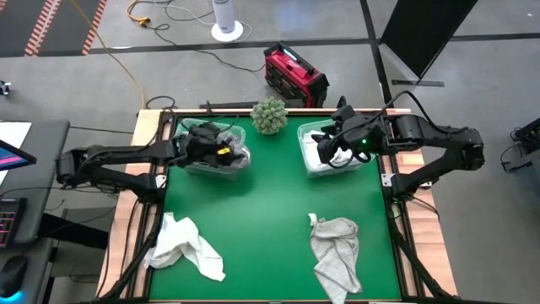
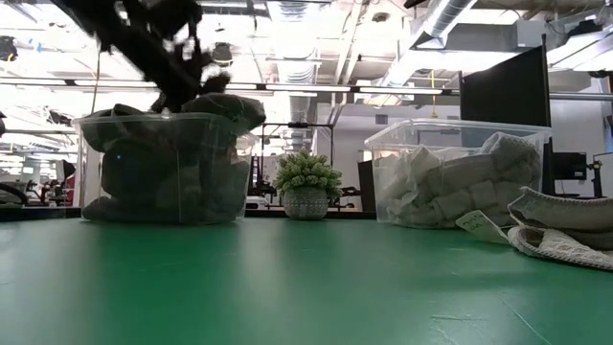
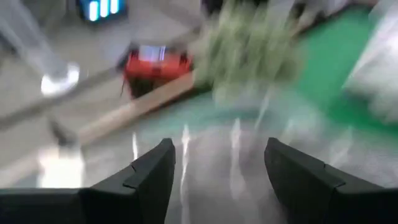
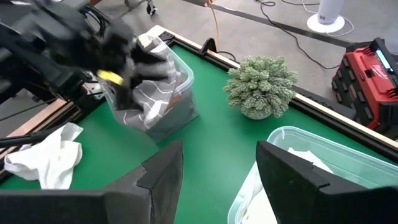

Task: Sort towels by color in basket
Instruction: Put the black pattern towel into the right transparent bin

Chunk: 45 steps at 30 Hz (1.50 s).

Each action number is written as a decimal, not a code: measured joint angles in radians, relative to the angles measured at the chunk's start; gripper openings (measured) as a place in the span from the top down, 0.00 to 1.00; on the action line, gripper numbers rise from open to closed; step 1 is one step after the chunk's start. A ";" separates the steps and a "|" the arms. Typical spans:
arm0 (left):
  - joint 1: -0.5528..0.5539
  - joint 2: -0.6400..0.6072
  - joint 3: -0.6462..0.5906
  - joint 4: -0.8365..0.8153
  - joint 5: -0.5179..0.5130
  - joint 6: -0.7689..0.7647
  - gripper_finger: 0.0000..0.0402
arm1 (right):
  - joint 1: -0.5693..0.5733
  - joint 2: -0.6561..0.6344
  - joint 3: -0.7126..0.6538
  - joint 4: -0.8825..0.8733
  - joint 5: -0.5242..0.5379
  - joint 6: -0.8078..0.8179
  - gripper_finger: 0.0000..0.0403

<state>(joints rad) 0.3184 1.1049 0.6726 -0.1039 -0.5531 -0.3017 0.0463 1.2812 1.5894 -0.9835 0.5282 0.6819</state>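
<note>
We see the left pincer [image 1: 221,150] partly open and empty over the dark-towel bin [image 1: 239,166], the right pincer [image 1: 325,149] parted and empty above the white-towel bin [image 1: 314,167], and a white towel [image 1: 181,245] and light grey towel [image 1: 336,253] on the desk [image 1: 270,211]

No text, label or number can be read anywhere.

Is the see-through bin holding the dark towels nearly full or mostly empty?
Nearly full. In the low view the left bin is packed with dark towels, and one bulges above its rim.
</note>
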 joint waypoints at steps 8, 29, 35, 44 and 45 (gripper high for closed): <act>-0.074 -0.138 0.026 0.066 -0.155 0.168 0.41 | -0.001 0.000 0.000 0.000 0.000 0.000 0.44; -0.034 -0.122 -0.065 0.170 -0.169 0.019 0.41 | 0.000 0.000 0.000 0.028 0.000 -0.004 0.44; -0.034 -0.112 -0.037 0.179 -0.167 0.014 0.41 | 0.000 0.000 0.000 0.028 -0.002 -0.002 0.44; -0.034 0.091 -0.212 0.142 -0.100 -0.316 0.41 | 0.000 0.000 0.000 0.042 -0.003 0.000 0.44; -0.033 0.094 -0.207 0.125 -0.101 -0.350 0.41 | 0.000 0.000 0.000 0.043 -0.003 0.000 0.44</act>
<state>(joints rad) 0.2859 1.1991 0.4654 0.0206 -0.6540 -0.6514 0.0463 1.2808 1.5894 -0.9409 0.5251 0.6815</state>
